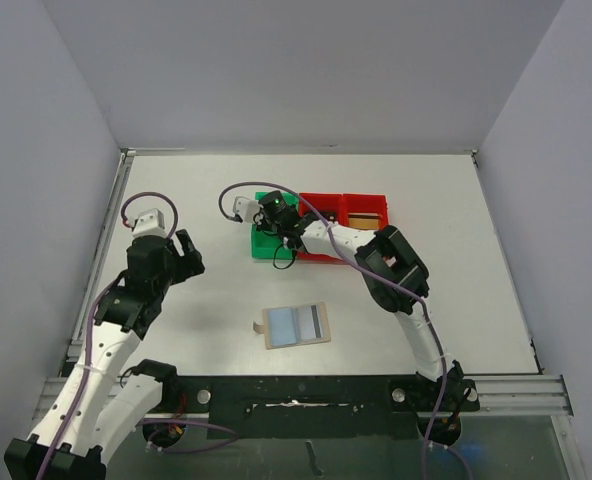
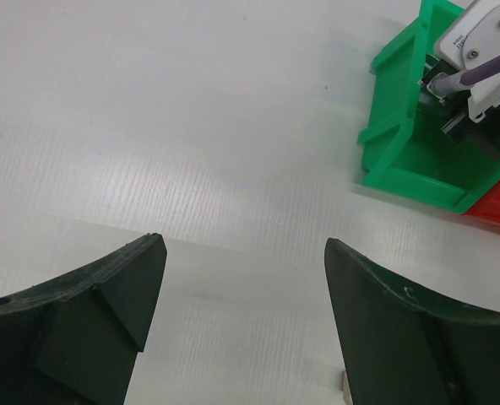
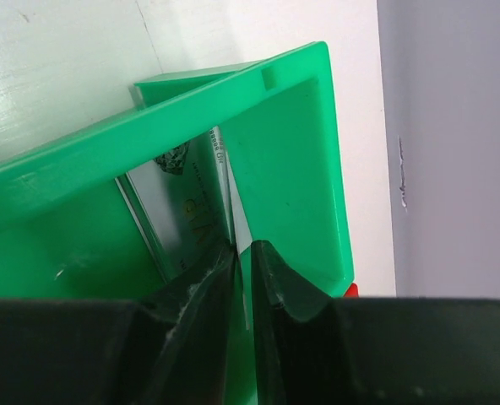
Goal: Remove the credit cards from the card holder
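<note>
Two arms: left gripper (image 2: 241, 246) hovers over the white table (image 1: 186, 190), left of the green plastic bin (image 1: 266, 246); right gripper (image 3: 243, 257) reaches inside that bin.
Room: open tabletop left of and nearer than the bin; two red plastic bins (image 1: 326, 198) adjoin its right side.
Card holder: tan folding card holder (image 1: 296, 325) lies open, blue pockets up, nearer than the bin and apart from it.
Hidden: bin floor beneath the right gripper.
Left jaws: wide apart, empty.
Right jaws: narrow gap around the edge of the upright silver-grey credit card (image 3: 191, 219); pinch cannot be told.
</note>
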Available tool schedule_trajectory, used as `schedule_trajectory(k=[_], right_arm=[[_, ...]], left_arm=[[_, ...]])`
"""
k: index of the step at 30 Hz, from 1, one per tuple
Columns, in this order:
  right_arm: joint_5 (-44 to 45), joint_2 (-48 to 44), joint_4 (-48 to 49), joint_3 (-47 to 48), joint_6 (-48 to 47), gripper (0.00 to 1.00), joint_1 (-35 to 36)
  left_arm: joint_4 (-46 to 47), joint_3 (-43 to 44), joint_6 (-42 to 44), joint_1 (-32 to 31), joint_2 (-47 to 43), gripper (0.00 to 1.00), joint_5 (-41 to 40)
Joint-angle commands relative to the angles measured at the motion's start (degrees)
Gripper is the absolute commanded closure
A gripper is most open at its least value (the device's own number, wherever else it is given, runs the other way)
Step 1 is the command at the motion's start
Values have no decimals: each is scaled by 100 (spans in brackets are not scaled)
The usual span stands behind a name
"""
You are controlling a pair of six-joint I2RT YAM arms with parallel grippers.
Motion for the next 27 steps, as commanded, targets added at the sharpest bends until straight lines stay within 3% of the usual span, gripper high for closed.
schedule_trajectory(k=[1,15,27], right_arm=[[-60,-51,158,190,-169,80,9],[-405,-29,-362,356,21,65,-90],[-408,83,-564,534,284,62,-143]], left_arm=[[366,15,117,69,37,25,105],[443,-2,171,106,145,25,345],[471,-9,205,114,319,25,484]])
